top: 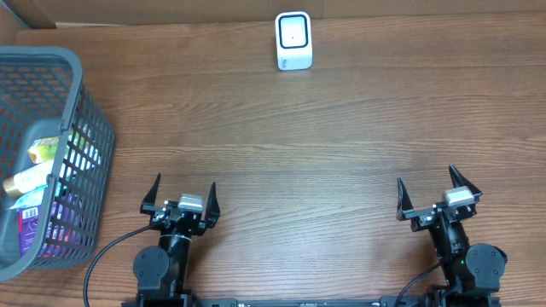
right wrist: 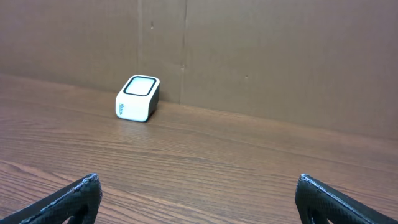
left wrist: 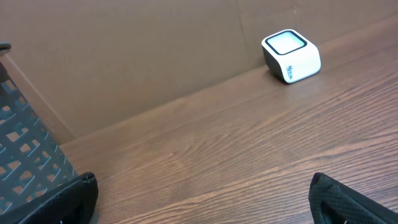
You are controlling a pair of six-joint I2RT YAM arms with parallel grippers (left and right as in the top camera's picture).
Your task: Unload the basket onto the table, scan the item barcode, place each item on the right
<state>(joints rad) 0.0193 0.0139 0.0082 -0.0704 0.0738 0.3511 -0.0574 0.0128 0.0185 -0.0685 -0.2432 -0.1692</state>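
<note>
Standing spread to full width with nothing between the jaws, the left gripper [top: 185, 181] is seen at the lower left of the overhead frame and the right gripper [top: 426, 176] at the lower right, both parked well above the table [top: 281, 145] and well apart from everything else. No step of the scan is judged to have been started: no item has been picked. The goods to be scanned are found in the basket [top: 92, 145] at the far left edge of the overhead frame, among them a pale bottle [top: 26, 179] and a purple packet [top: 30, 226], lying jumbled together; no barcode can be made out. A reach into the basket by the nearer left arm is thought to be called for first, then a carry toward the scanner [top: 293, 40] at the upper centre, label turned to its window. The fingers are dark, pointed and matte. The basket is grey plastic lattice with a solid rim. The scanner is a small white rounded block with a glossy dark-framed face. The table is brown wood grain, backed by a plain cardboard wall [left wrist: 124, 50].
</note>
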